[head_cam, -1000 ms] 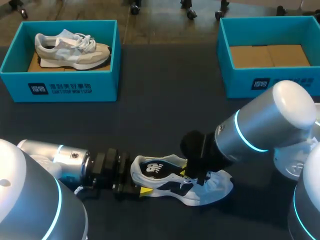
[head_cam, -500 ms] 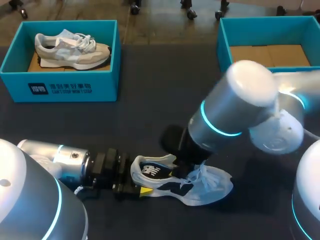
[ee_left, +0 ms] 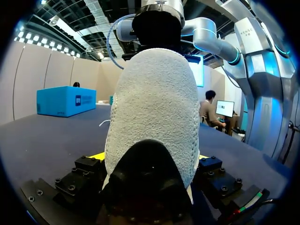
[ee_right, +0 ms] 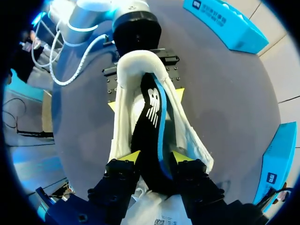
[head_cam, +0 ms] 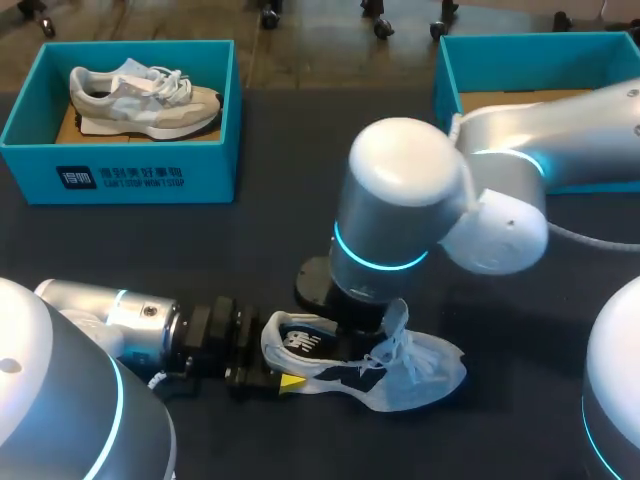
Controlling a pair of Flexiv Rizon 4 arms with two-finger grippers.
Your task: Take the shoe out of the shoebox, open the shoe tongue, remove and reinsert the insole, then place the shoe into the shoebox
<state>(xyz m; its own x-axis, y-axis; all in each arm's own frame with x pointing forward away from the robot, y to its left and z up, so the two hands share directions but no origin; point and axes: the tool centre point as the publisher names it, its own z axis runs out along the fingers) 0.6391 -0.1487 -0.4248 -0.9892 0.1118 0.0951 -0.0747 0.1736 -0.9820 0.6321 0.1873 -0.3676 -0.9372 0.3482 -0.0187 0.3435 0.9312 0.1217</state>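
A white and black shoe [head_cam: 400, 375] stands upright on the dark table near the front. My left gripper [head_cam: 280, 358] is shut on its heel [ee_left: 152, 117], one yellow tip on each side. My right arm [head_cam: 400, 210] reaches in over the shoe, and its wrist hides its gripper in the head view. In the right wrist view my right gripper [ee_right: 156, 156] stands open, pointing down into the shoe's mouth. The black insole [ee_right: 151, 112] with its blue edge lies between the fingers. My left gripper [ee_right: 146, 99] shows beyond it at the heel.
A blue shoebox [head_cam: 540, 165] with a cardboard floor stands at the back right. Another blue box [head_cam: 120, 175] at the back left holds a grey and white shoe [head_cam: 145, 100]. The shoe's laces [head_cam: 395, 335] stick up loosely.
My right arm has swung left over the shoe and turned its wrist. Its gripper opened and left the tongue and laces. The left arm and the shoe's heel stayed put.
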